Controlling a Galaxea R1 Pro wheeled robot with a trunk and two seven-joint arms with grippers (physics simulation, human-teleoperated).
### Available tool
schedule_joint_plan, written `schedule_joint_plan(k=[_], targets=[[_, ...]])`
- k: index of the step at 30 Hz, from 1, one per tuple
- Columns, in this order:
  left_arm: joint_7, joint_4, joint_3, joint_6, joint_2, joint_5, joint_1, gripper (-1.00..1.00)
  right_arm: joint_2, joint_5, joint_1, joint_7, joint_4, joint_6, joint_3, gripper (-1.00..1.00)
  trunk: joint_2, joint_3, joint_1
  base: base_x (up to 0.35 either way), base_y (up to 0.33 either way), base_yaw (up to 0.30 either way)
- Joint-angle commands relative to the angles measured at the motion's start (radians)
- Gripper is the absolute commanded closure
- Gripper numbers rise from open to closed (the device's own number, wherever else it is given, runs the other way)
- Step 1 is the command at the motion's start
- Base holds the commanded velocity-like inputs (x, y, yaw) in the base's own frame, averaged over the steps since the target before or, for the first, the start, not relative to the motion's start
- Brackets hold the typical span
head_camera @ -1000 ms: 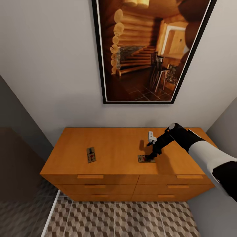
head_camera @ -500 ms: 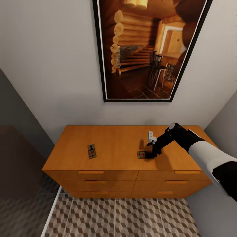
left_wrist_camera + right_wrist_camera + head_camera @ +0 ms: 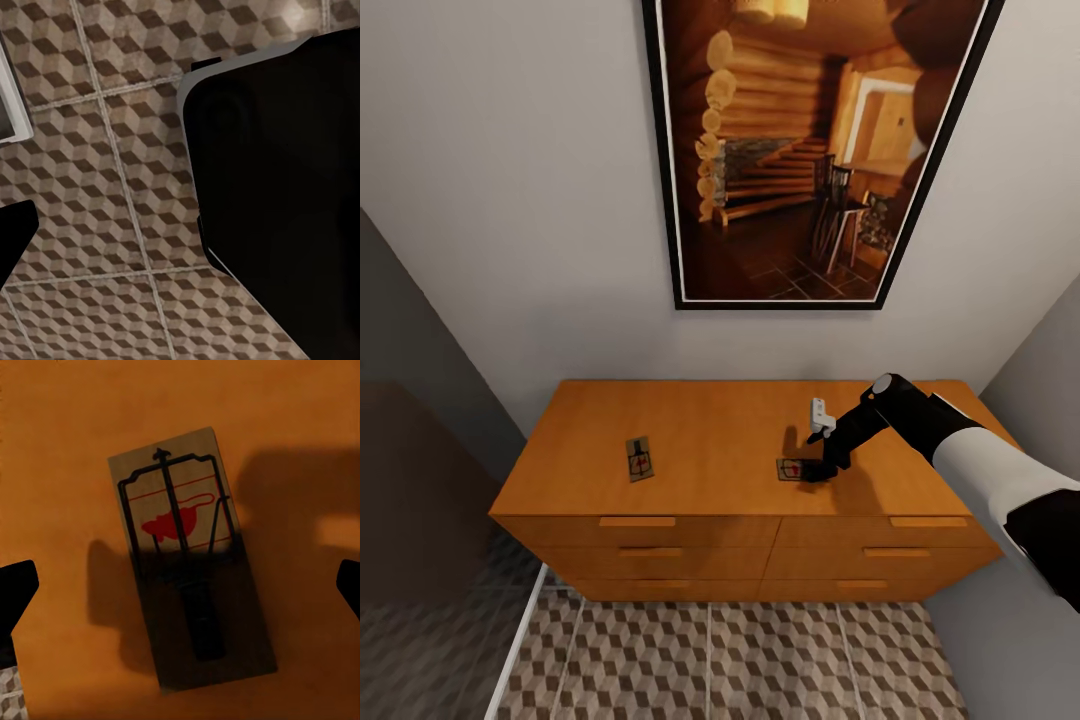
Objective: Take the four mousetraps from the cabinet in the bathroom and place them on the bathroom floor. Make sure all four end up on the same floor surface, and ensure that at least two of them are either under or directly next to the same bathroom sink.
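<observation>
Right tool [image 3: 812,470], fingers spread wide, over the flat brown wooden mousetrap [image 3: 191,559] on the orange-brown cabinet surface [image 3: 710,450]; lower squarely (contact seemingly not yet made), close across the board's short sides.

**A:** so how much room is there on top of the cabinet [image 3: 730,440]?

**B:** loads. Top is mostly bare wood. Just two mousetraps on it, well apart: the left mousetrap [image 3: 639,459] has open space all round, and the right mousetrap [image 3: 792,468] sits under the right pincer [image 3: 815,470]. In the wrist view the fingers stand wide either side of that trap [image 3: 191,556], nothing between them and it.

**A:** anything in the way?

**B:** wall and framed picture [image 3: 815,150] behind, grey walls close on both sides. The tiled floor [image 3: 730,660] in front looks open.
</observation>
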Motion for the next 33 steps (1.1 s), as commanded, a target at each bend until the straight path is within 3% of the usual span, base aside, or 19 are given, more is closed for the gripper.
schedule_joint_plan(k=[1, 6, 18, 33], targets=[[0.004, 0.005, -0.008, -0.007, -0.001, 0.004, -0.002, -1.0, -0.001, 0.0, 0.0, 0.003, -0.002, 0.011, 0.002, -1.0, -0.002, -0.002, 0.001, -0.001, 0.0, 0.0], [0.004, 0.005, -0.008, -0.007, -0.001, 0.004, -0.001, -1.0, -0.001, 0.0, 0.0, 0.003, -0.002, 0.011, 0.002, -1.0, -0.002, -0.002, 0.001, 0.0, 0.0, 0.0], [0.004, 0.005, -0.008, -0.007, -0.001, 0.004, -0.002, -1.0, -0.001, -0.001, 0.0, -0.091, -0.001, 0.011, 0.002, -1.0, -0.002, -0.002, 0.001, 0.0, 0.0, 0.0], [0.004, 0.005, -0.008, -0.007, -0.001, 0.004, -0.001, -1.0, 0.001, 0.0, 0.0, -0.102, -0.001, 0.012, 0.002, -1.0, -0.002, -0.002, 0.001, 0.0, 0.0, 0.0]])
